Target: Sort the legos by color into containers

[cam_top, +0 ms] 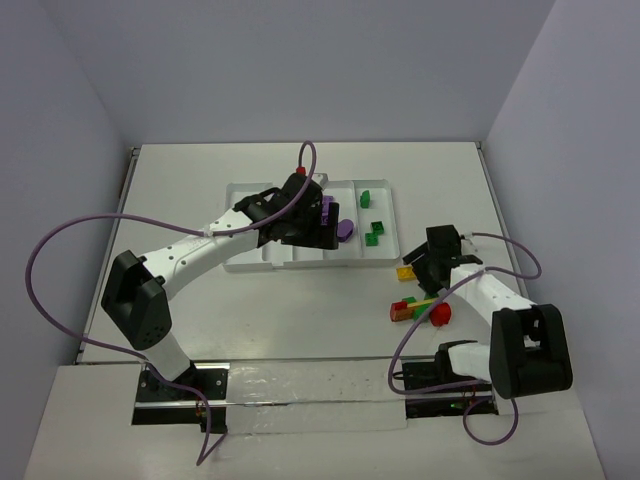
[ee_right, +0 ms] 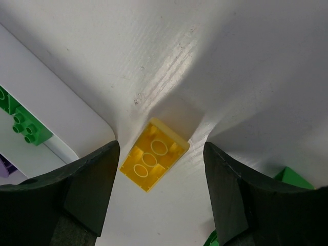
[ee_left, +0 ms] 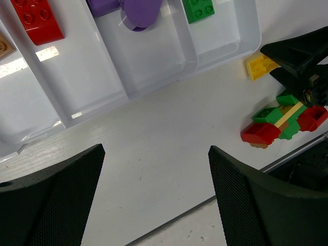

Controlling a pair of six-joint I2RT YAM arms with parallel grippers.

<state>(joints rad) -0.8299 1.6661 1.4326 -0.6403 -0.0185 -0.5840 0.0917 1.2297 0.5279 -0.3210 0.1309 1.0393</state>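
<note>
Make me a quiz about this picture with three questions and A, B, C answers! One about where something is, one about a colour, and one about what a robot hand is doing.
1. Where is the yellow brick?
A) on the table, beside the corner of the tray
B) inside the tray
C) held up in the air

2. In the top view, what colour are the bricks in the tray's rightmost compartment?
A) purple
B) red
C) green

3. How is the right gripper?
A) shut on a red brick
B) open, with one finger on each side of the yellow brick
C) raised above the tray

Answers:
1 A: it lies on bare table just off the tray's rounded corner.
2 C: only the green bricks sit there.
3 B: the wrist view shows the fingers wide apart with the brick between them.
</note>
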